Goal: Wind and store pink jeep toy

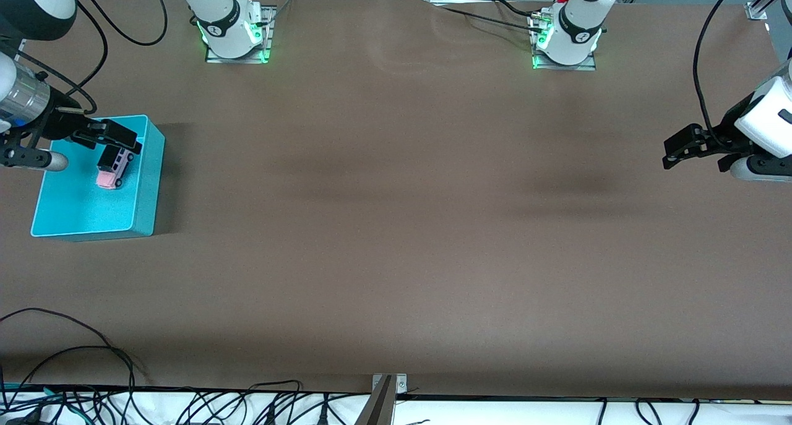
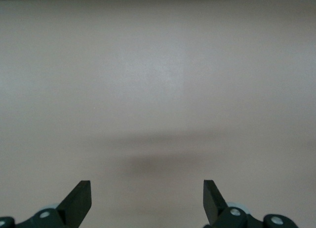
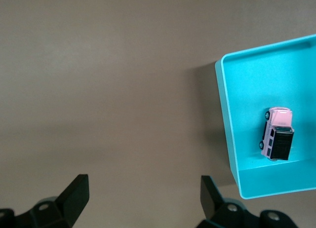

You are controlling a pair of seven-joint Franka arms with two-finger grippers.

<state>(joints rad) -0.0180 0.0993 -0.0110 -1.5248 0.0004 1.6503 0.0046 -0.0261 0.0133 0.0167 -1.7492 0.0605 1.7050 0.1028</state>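
The pink jeep toy, with a black roof, lies inside the turquoise bin, in the half farther from the front camera. My right gripper hangs open and empty well above the table, off to the side of the bin and not touching it. The right wrist view shows the jeep inside the bin wall, off to the side of the open right gripper. My left gripper waits open and empty above the table at the left arm's end; its wrist view shows the gripper over bare table only.
The bin stands at the right arm's end of the brown table. Black cables trail along the table edge nearest the front camera, beside a small metal bracket. The two arm bases stand at the table edge farthest from the front camera.
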